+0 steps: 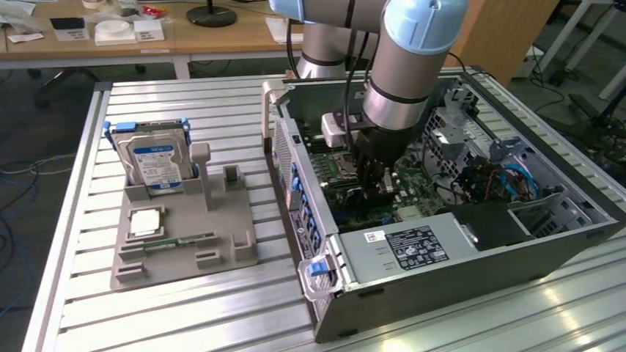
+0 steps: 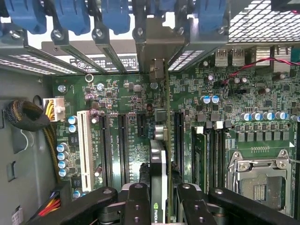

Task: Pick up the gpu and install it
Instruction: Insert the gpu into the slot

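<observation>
One gpu is clamped edge-on between the two fingers of the gripper, at lower centre of the wrist view, over the motherboard. In the exterior view, one case is seen at right, one hard drive at left.

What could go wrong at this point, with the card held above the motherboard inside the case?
1. The gpu, clamped edge-on in the gripper, may sit slightly off its slot; pressing down could then strain the card or the motherboard.
2. Its metal bracket sits close to the case's rear slot dividers and could snag there.
</observation>
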### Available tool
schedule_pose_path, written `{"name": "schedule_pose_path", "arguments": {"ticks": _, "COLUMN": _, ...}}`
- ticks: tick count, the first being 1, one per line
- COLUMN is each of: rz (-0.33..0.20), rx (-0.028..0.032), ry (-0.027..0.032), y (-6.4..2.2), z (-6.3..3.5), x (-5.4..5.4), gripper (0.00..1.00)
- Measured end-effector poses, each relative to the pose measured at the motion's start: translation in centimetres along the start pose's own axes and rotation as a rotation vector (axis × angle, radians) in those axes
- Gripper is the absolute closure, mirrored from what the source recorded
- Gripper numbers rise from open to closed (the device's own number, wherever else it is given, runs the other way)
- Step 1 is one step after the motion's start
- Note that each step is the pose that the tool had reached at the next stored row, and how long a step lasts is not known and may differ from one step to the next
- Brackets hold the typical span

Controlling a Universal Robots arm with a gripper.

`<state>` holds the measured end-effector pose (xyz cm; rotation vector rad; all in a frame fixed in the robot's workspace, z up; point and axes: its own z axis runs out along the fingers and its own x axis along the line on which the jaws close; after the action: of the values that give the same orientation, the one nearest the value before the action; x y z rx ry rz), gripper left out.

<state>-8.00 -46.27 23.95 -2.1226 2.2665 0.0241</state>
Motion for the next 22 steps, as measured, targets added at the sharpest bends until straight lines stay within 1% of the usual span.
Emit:
{"name": "schedule_pose_path", "arguments": {"ticks": 4, "rz": 0.0, "rx": 0.0006, "ry": 0.0007, "y": 0.11, "z": 0.05, "x": 0.02, "gripper": 0.73}}
{"name": "schedule_pose_path", "arguments": {"ticks": 7, "rz": 0.0, "rx": -0.0004, "ry": 0.0, "y": 0.14, "z": 0.06, "x": 0.01, "gripper": 0.73}}
{"name": "schedule_pose_path", "arguments": {"ticks": 13, "rz": 0.0, "rx": -0.0004, "ry": -0.0001, "y": 0.14, "z": 0.06, "x": 0.01, "gripper": 0.73}}
{"name": "schedule_pose_path", "arguments": {"ticks": 14, "rz": 0.001, "rx": -0.0011, "ry": -0.0014, "y": 0.16, "z": 0.09, "x": -0.01, "gripper": 0.73}}
{"name": "schedule_pose_path", "arguments": {"ticks": 15, "rz": 0.001, "rx": -0.0002, "ry": -0.0031, "y": 0.19, "z": 0.17, "x": -0.02, "gripper": 0.73}}
{"name": "schedule_pose_path", "arguments": {"ticks": 16, "rz": 0.001, "rx": 0.0004, "ry": -0.002, "y": 0.17, "z": 0.15, "x": -0.01, "gripper": 0.73}}
{"name": "schedule_pose_path", "arguments": {"ticks": 17, "rz": 0.001, "rx": -0.0003, "ry": -0.0004, "y": 0.15, "z": 0.08, "x": 0.0, "gripper": 0.67}}
{"name": "schedule_pose_path", "arguments": {"ticks": 19, "rz": 0.0, "rx": -0.0004, "ry": -0.0002, "y": 0.14, "z": 0.07, "x": 0.01, "gripper": 0.55}}
{"name": "schedule_pose_path", "arguments": {"ticks": 21, "rz": 0.0, "rx": -0.0003, "ry": -0.0002, "y": 0.14, "z": 0.07, "x": 0.01, "gripper": 0.55}}
{"name": "schedule_pose_path", "arguments": {"ticks": 22, "rz": 0.0, "rx": -0.0004, "ry": -0.0001, "y": 0.14, "z": 0.06, "x": 0.01, "gripper": 0.48}}
